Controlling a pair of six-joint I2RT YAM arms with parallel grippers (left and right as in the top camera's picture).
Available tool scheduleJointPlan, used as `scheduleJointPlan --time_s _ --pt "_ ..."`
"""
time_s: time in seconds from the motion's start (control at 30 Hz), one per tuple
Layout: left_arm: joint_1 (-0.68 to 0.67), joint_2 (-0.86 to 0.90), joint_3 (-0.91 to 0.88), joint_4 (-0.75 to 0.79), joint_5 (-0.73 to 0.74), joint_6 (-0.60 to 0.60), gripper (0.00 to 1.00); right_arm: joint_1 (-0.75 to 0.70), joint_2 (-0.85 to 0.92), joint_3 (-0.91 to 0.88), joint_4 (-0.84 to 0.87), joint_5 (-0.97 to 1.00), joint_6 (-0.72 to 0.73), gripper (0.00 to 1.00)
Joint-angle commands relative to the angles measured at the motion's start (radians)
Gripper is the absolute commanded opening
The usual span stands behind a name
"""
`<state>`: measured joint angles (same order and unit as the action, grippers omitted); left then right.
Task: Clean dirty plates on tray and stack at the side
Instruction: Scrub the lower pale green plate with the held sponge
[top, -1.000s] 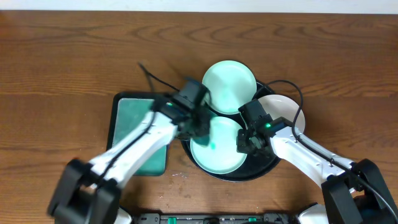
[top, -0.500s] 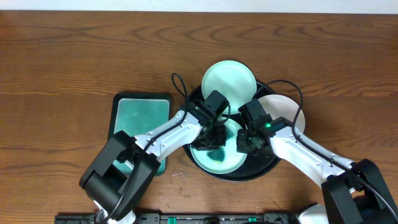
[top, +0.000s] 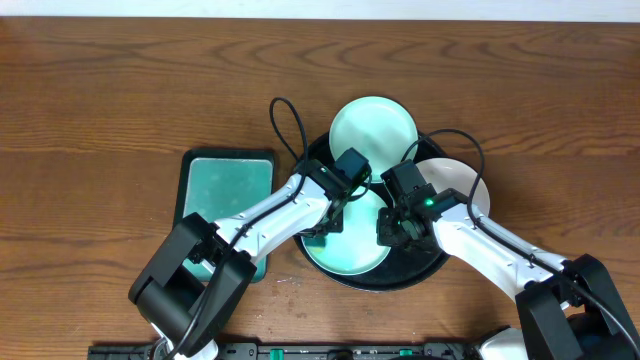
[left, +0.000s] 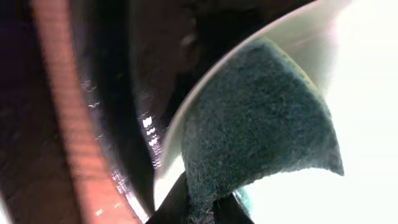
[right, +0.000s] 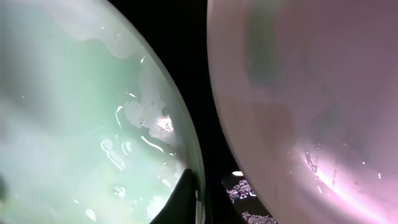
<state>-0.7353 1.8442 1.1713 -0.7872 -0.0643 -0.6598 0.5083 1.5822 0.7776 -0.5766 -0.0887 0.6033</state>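
The black tray holds three dirty plates: a far one, a right one and a front pale-mint one. My left gripper is shut on a dark green scouring pad and presses it on the front plate near its left rim. My right gripper is shut on the front plate's right rim. In the right wrist view one finger lies on the wet plate, with the right plate beside it.
A rectangular dark-rimmed teal-green pad lies on the wooden table left of the tray. The arms' black cables loop over the tray's far part. Bare wood surrounds the tray on the far side and the right.
My left arm has come down onto the front plate with the scouring pad. The right gripper has stayed on the plate's rim.
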Motion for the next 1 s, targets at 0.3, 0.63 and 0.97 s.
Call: scheduleJointPlan --time_s 0.3,0.63,0.97 --pt "-0.023 0.106 -0.012 0.275 0.628 0.034 0.07 0.001 0.038 -0.014 -0.002 0.070 0.002 0.01" --pt "-0.039 0.117 -0.012 0.220 0.753 0.034 0.07 0.003 0.038 -0.014 -0.003 0.073 0.002 0.01" --pt "-0.015 0.089 -0.011 0.026 0.246 -0.020 0.07 0.004 0.038 -0.014 -0.003 0.074 0.002 0.01"
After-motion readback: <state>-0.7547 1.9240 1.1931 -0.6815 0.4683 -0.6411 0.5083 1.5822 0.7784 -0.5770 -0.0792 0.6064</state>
